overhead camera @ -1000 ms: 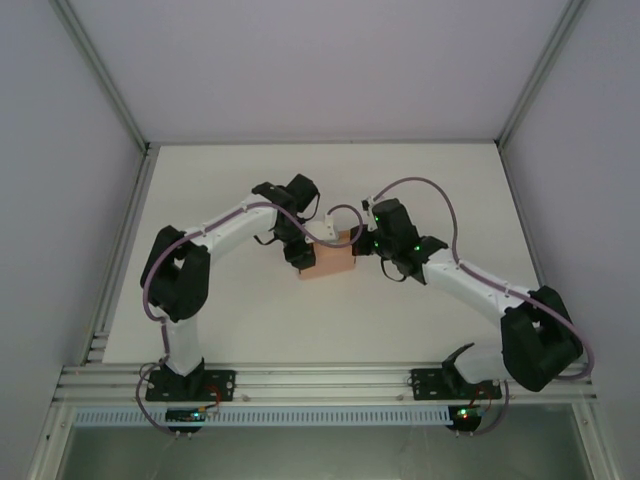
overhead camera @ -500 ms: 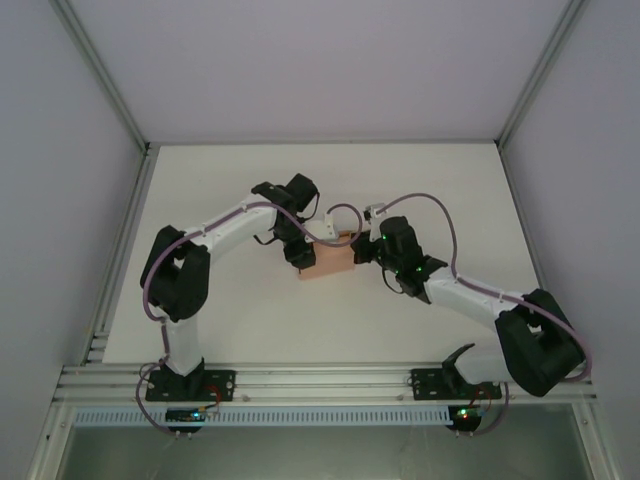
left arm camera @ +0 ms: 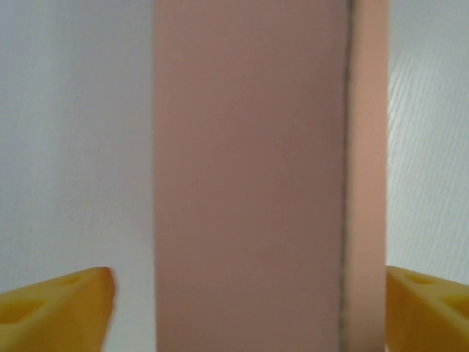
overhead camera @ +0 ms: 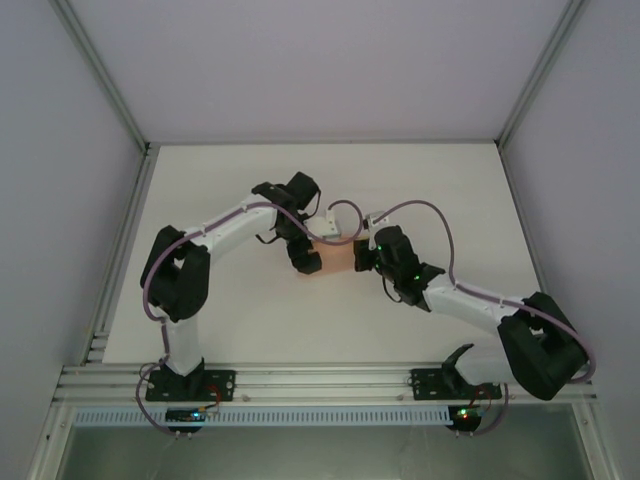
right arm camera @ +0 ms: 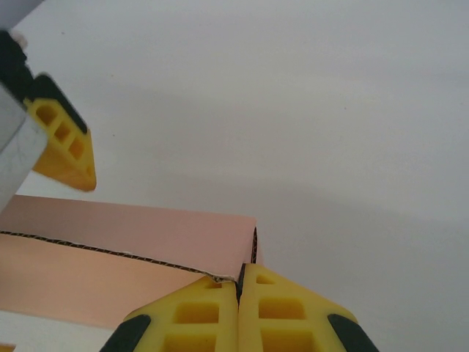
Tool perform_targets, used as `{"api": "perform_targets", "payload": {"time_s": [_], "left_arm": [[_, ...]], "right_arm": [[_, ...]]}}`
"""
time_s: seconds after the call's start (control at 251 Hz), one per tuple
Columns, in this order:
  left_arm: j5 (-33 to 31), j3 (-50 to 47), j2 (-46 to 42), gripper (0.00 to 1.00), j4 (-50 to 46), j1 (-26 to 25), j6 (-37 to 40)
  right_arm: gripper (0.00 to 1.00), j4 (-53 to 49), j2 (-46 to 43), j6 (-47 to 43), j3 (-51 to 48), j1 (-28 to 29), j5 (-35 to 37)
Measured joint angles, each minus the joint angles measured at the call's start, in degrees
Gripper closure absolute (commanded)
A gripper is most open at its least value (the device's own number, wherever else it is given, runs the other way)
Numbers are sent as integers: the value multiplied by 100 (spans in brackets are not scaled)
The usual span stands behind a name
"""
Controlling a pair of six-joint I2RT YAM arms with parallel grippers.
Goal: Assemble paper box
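right jaws shifted nearer, clenched on paper box (left arm camera: 249, 176) edge, left jaws released astride it

White table (overhead camera: 250, 320), pale walls (overhead camera: 320, 60), aluminium frame (overhead camera: 320, 380).

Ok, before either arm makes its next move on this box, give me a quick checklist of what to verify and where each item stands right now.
1. Is the paper box between the fingers of the left gripper? Ok, it sits in the gap.
2. Is the left gripper clamped on it? Not ok: the jaws are open, with a gap on one side.
3. Is the right gripper closed? Ok, its fingers meet.
4. Is the right gripper pinching card? Cannot tell: the box edge runs up to the finger seam.
5. Is the box resting on the table? Cannot tell.
6. Are the two grippers apart from each other? Ok, the box lies between them.
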Motion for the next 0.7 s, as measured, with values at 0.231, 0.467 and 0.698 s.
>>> {"api": "perform_targets", "payload": {"time_s": [0.231,0.467,0.698], "left_arm": [[-164,-308,-595,0,348,-192,-227],[-778,-940,-1480,12,802,-199,-955],[-1110,-1622,-1917,48,1097,68,-1657]], "right_arm": [[100,-1043,-72,223,442,155,275],[100,-2157,76,516,1095,186,356],[100,-2568,352,603,1523,214,337]]}}
